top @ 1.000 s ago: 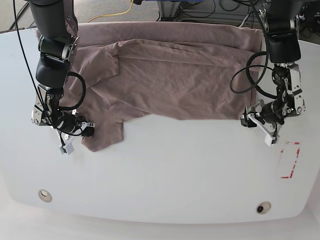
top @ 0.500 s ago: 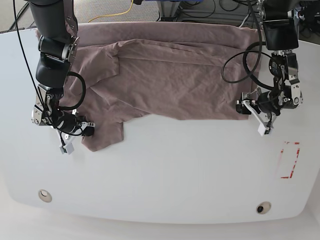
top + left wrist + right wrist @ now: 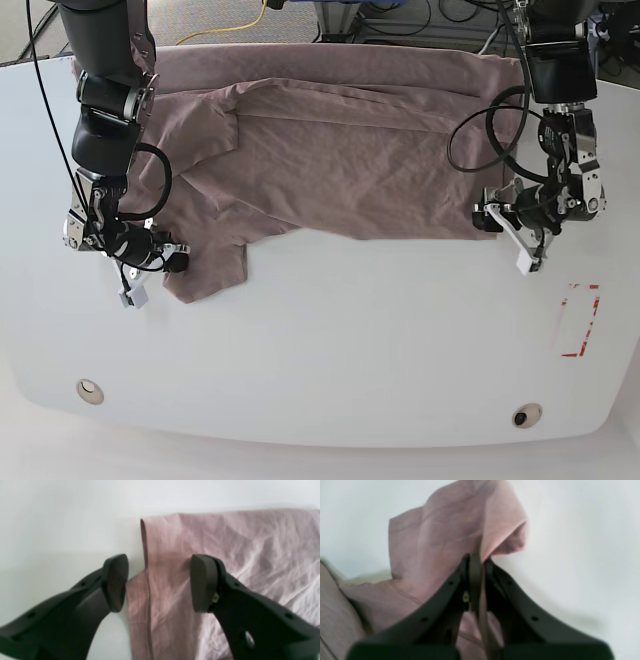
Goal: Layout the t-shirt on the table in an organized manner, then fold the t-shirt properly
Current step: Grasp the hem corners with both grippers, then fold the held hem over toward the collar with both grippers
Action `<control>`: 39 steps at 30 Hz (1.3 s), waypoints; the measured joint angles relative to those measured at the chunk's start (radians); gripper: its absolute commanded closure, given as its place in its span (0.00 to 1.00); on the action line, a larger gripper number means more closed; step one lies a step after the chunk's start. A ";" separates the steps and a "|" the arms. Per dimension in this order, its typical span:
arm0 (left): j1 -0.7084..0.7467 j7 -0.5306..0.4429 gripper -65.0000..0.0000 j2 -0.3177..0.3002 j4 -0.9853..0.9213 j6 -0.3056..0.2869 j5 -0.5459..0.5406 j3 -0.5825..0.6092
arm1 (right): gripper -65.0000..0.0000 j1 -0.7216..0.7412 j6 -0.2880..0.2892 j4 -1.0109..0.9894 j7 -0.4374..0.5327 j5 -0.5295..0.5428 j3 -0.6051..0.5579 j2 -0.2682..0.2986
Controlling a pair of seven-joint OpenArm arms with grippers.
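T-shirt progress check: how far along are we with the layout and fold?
Done: the t-shirt lies mostly spread on the table, though wrinkled, with one sleeve bunched. In hand: the right hand is shut on that sleeve; the left hand is open, straddling the hem edge. Left: flattening the sleeve and all folding.

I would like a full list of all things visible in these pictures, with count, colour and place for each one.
t-shirt: one, mauve-brown, spread wrinkled across the far half of the table, one sleeve hanging toward the near left.
table: one, glossy white, under everything.
holes: two, round, near the front edge, left and right.
red mark: one, dashed rectangle, near right of the table.
cables: several, yellow and dark, on the floor behind the table.
left end effector: one, black, open, straddling the shirt's edge.
right end effector: one, black, shut on the sleeve.
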 measured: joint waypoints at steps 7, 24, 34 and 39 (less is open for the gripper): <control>-0.024 -0.010 0.44 0.024 -0.024 0.003 0.000 0.002 | 0.98 0.000 0.000 0.000 0.000 0.000 0.000 -0.002; -0.016 -0.039 1.00 0.023 -0.031 0.000 0.004 0.002 | 0.99 0.000 0.000 0.000 0.000 0.002 0.000 0.000; -0.010 -0.095 1.00 0.025 0.036 0.001 0.008 0.002 | 0.99 -0.027 0.000 0.175 -0.101 0.002 0.002 -0.003; -0.013 -0.099 1.00 0.025 0.123 0.000 0.006 0.002 | 0.99 -0.039 0.001 0.327 -0.173 0.003 0.003 -0.008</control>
